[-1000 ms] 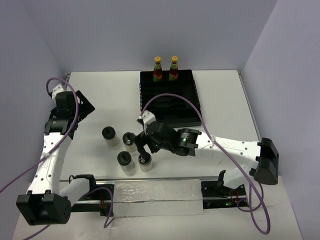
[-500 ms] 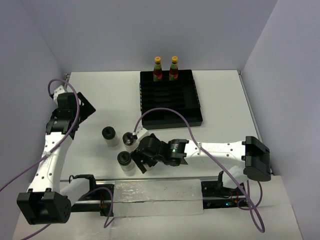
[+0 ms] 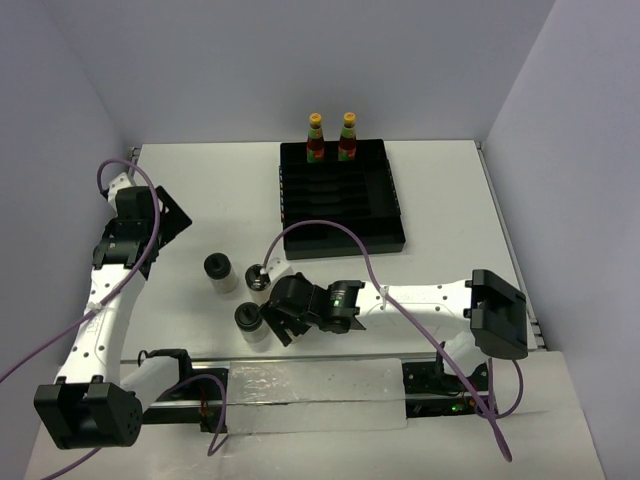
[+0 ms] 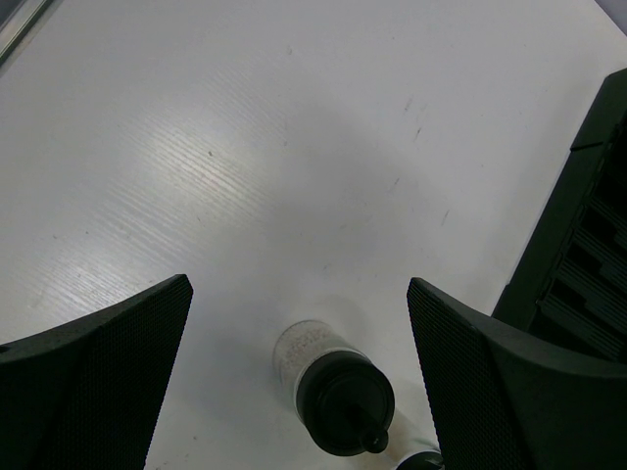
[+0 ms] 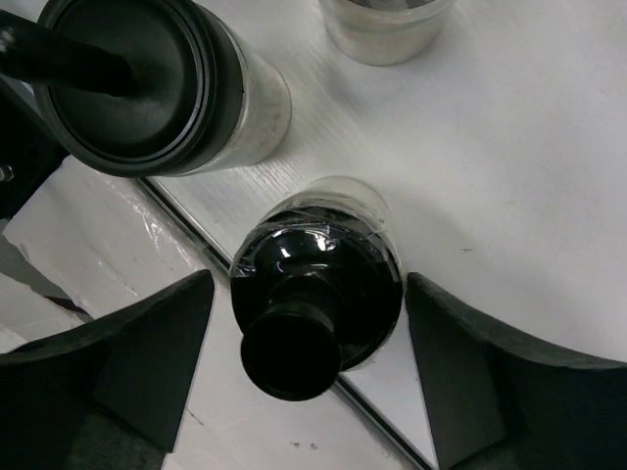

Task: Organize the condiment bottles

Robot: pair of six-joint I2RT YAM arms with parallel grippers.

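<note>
Nearest black-lidded jar stood upright on the white table, close to its near edge, lid knob up. It sat between the fingers of the right gripper, which straddled it nearly wide open. A sliver of table showed on each side, so we judged it not yet gripped. A neighbouring jar stood just beside one finger, apart but close. A third jar lay beyond, away from both fingers. A fourth jar stood alone further left, in front of the left gripper, which hung wide and empty.

Two sauce bottles stood upright at the far end of the black slotted tray.

Step in hand, as we read it: taking the nearest jar for the tray. To do it well, we would have centred the jar so both pads met it together. We would have closed on the glass body below the lid, not on the knob, and kept the outer finger from nudging the neighbour. The lift should have gone straight up before any swing toward the tray. It was smooth, round glass, so a lopsided squeeze could have tipped or spun it.
</note>
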